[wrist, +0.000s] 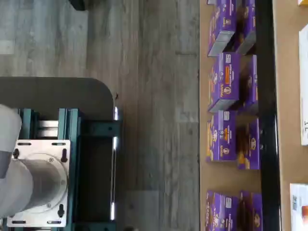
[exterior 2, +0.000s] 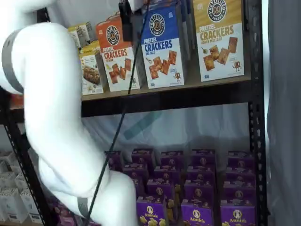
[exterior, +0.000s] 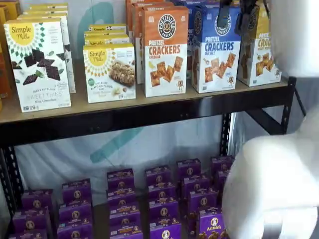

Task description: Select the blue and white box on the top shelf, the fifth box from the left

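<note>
- While the gripper [exterior: 235, 17] hangs from the upper edge in a shelf view, two black fingers [exterior: 224, 16] show with a gap between them, so the claw stands apart, clamped on nothing; in the other shelf view only one dark finger [exterior 2: 125, 18] shows, with a cable [exterior 2: 123, 113] trailing down from it.
- Blue box [exterior: 216, 49]: directly behind and below the fingers, upright on the top shelf [exterior: 149, 115]; blue upper part, white lower part, "PRETZEL CRACKERS", pictured brown squares; seen in both shelf views [exterior 2: 162, 47].
- Orange box [exterior: 165, 51]: just beside the blue box, on the side of the claw's cable; upright.
- Yellow box [exterior 2: 218, 38]: on the blue box's other side, upright, near the shelf's upright.
- Simple Mills boxes [exterior: 109, 72]: well apart from the claw, further along the same shelf.
- Purple boxes [exterior: 164, 209]: rows on the lower level, far beneath the claw; also in the wrist view [wrist: 224, 82].
- White arm [exterior 2: 56, 108]: large in the foreground.
</note>
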### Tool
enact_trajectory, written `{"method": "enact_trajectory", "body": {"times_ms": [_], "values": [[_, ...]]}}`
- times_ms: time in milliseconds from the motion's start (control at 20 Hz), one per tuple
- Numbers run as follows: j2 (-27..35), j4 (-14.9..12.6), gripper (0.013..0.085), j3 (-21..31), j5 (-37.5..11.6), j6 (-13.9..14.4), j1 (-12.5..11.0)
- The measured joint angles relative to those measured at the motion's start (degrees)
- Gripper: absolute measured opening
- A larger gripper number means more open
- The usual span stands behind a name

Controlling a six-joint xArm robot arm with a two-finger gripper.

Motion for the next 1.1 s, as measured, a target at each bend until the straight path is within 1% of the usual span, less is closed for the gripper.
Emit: {"method": "enact_trajectory", "body": {"times_ms": [50, 100, 150, 200, 300, 450, 600, 800, 1100], "values": [[-0.30, -1.05, 0.0850, 0.48, -0.67, 0.05, 0.56], [-0.90, -2.74, 0.0850, 1.62, -2.05, 0.08, 1.47], [-1.29, -3.58, 0.0850, 2.58, -3.06, 0.01, 1.80], [-1.51, -3.81, 0.0850, 3.43, -3.92, -0.14, 1.78], [-1.69, -3.40, 0.0850, 4.47, -4.97, -0.42, 1.38], [-1.87, -1.61, 0.0850, 5.24, -6.26, -0.79, 0.37], [-1.81, 0.94, 0.0850, 5.20, -7.30, -1.14, -0.99], [-0.57, 5.37, 0.0850, 3.02, -7.40, -1.40, -3.27], [0.36, 9.20, 0.0850, 0.99, -9.49, -1.04, -4.78]]}}
